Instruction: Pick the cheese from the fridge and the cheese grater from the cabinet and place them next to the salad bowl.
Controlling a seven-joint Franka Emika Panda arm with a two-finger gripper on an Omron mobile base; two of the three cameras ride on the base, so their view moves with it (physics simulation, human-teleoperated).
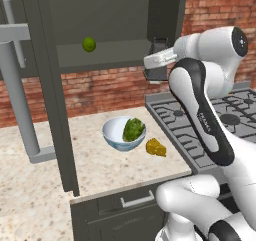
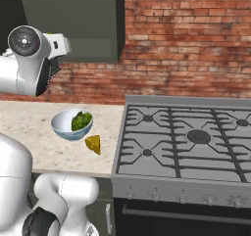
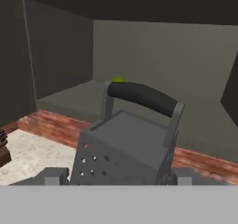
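Between pincer (image 3: 116,176) fingers, cheese grater (image 3: 125,144)

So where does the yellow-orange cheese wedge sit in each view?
Left base view: yellow-orange cheese wedge on the counter, just right of the pale blue salad bowl.
Right base view: cheese, lower right of the bowl, near the stove edge.
Hand view: not in it.
Shared landmark: the bowl.

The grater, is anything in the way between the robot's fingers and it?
No. In the hand view the cheese grater sits right between the fingers, one at each side of its body, with nothing between. The lime lies behind it, farther back on the cabinet shelf.
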